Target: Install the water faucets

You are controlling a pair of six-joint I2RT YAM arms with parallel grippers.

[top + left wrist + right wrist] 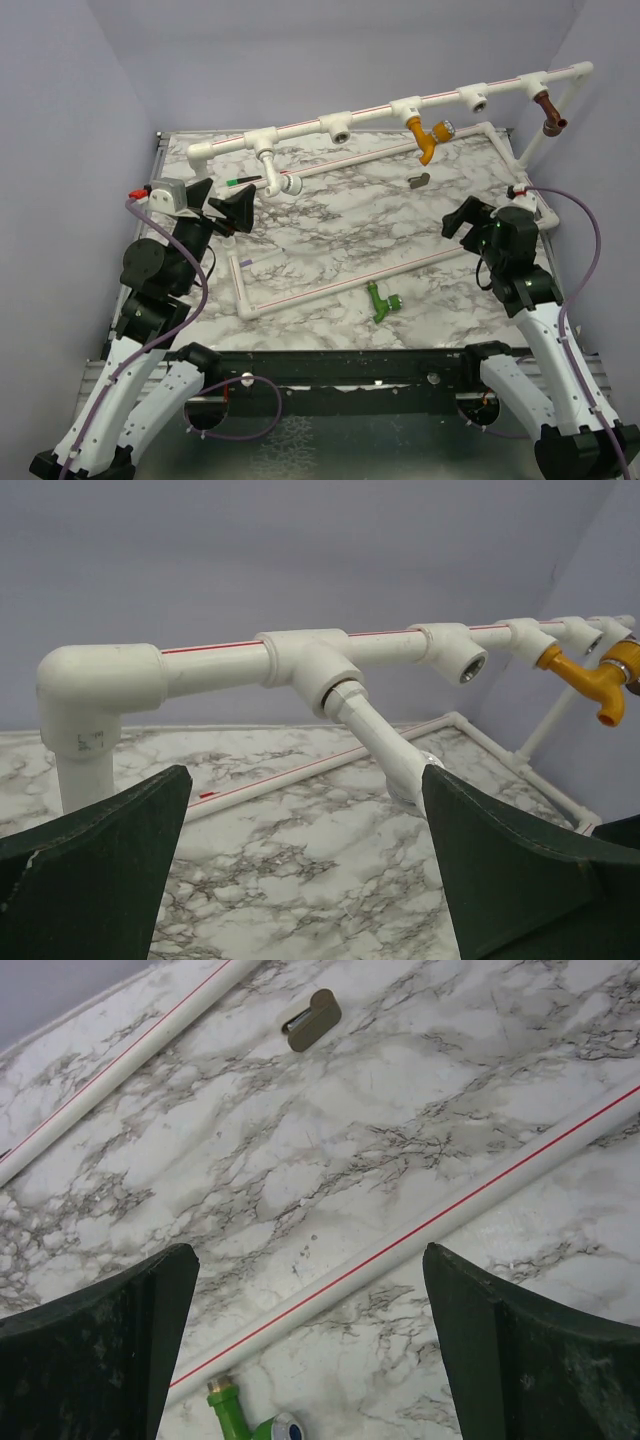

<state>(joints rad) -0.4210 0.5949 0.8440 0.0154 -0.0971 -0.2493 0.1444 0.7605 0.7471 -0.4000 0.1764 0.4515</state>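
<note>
A green faucet lies loose on the marble table near the front; its brass end and green body show at the bottom of the right wrist view. An orange-yellow faucet, a brown faucet and a white faucet sit in the raised white pipe. My left gripper is open and empty, just in front of the white faucet. My right gripper is open and empty above the table, up and right of the green faucet.
Two pipe sockets are open. Red-striped white pipes lie across the table. A small grey metal piece lies behind the middle. A thin green-tipped tool lies at the left. Purple walls enclose the table.
</note>
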